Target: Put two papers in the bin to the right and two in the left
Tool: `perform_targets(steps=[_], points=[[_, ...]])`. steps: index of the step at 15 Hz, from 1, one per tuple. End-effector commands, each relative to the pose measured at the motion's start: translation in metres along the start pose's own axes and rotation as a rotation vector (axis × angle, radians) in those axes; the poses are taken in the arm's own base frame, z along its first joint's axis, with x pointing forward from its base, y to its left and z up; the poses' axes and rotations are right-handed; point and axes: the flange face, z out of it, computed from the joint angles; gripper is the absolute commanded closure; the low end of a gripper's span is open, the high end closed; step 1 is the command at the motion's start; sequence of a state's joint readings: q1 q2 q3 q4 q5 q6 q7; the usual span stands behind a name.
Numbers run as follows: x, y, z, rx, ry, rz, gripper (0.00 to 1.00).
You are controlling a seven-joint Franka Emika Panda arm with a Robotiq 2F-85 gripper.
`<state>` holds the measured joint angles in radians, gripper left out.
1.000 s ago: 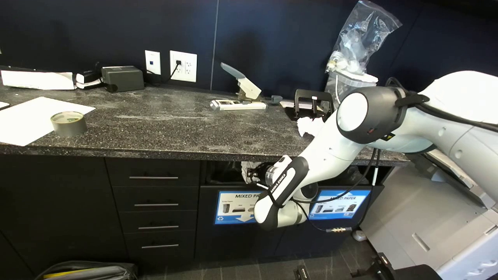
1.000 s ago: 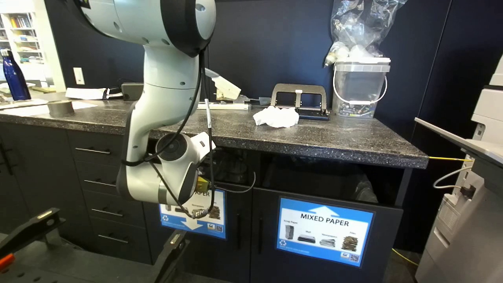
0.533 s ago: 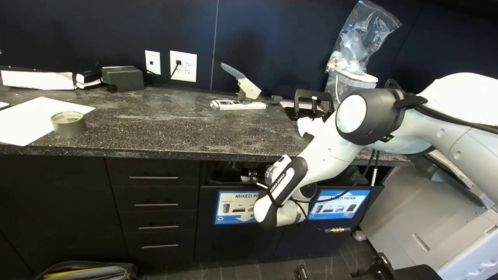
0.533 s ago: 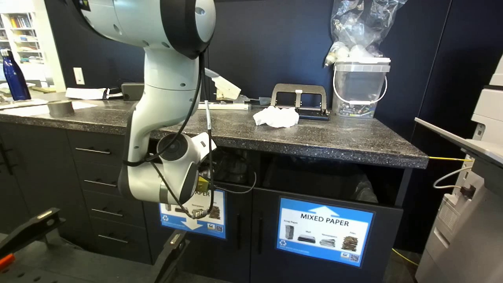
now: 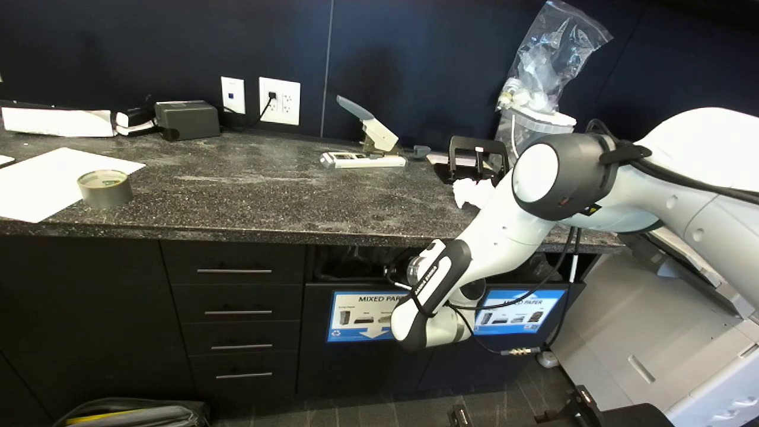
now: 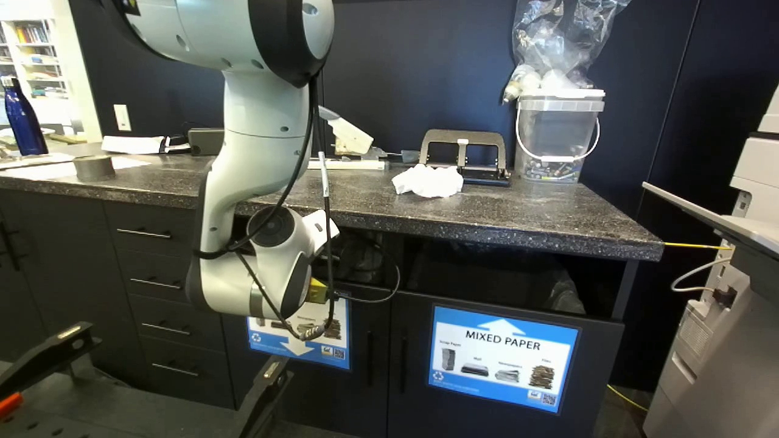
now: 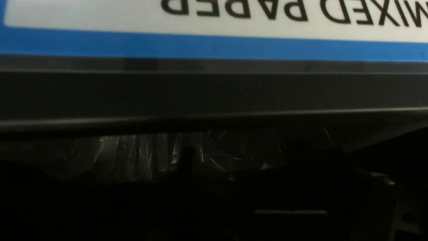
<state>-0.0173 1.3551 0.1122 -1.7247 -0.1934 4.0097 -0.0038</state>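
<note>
A crumpled white paper point(image 6: 428, 181) lies on the counter in both exterior views, partly behind the arm in one of them. My gripper point(image 5: 388, 270) reaches under the counter edge into the slot of the left bin point(image 5: 362, 367). No paper shows at its jaws. The wrist view is very dark; the faint fingers point(image 7: 384, 197) stand wide apart, with clear plastic lining point(image 7: 143, 157) beyond. To the right of the arm, the bin to the right point(image 6: 417, 340) has a mostly white sign point(image 6: 502, 365) below its dark slot.
The countertop's front edge point(image 6: 487, 231) overhangs both slots. A hole punch point(image 6: 465, 146) stands behind the paper, beside a clear bucket point(image 6: 557, 131). A stapler point(image 5: 364, 160), a tape roll point(image 5: 105, 188) and a flat white sheet point(image 5: 35, 184) sit further left. A copier point(image 6: 700, 340) stands at the right.
A white paper at the jaws one second ago dropped into the left bin's slot and is out of sight. The fingers have opened, and the wrist has shifted slightly right.
</note>
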Motion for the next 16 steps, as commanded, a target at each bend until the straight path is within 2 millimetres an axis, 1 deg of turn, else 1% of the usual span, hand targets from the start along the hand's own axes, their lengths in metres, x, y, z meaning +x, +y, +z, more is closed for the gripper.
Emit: perform_targets(steps=[1,4,7,9,12,13,14,16], points=[[0.016,0.004,-0.022,-0.022,-0.07,-0.018,0.0],[0.025,-0.004,-0.047,-0.03,-0.105,-0.04,0.0],[0.032,-0.012,-0.08,-0.117,-0.185,-0.019,0.0],[0.035,-0.021,-0.103,-0.189,-0.272,0.021,0.0],[0.036,-0.05,-0.14,-0.206,-0.425,0.044,0.0],[0.039,-0.061,-0.149,-0.202,-0.483,0.048,0.0],[0.044,-0.071,-0.158,-0.202,-0.528,0.054,0.0],[0.061,-0.088,-0.175,-0.176,-0.602,0.053,0.0]])
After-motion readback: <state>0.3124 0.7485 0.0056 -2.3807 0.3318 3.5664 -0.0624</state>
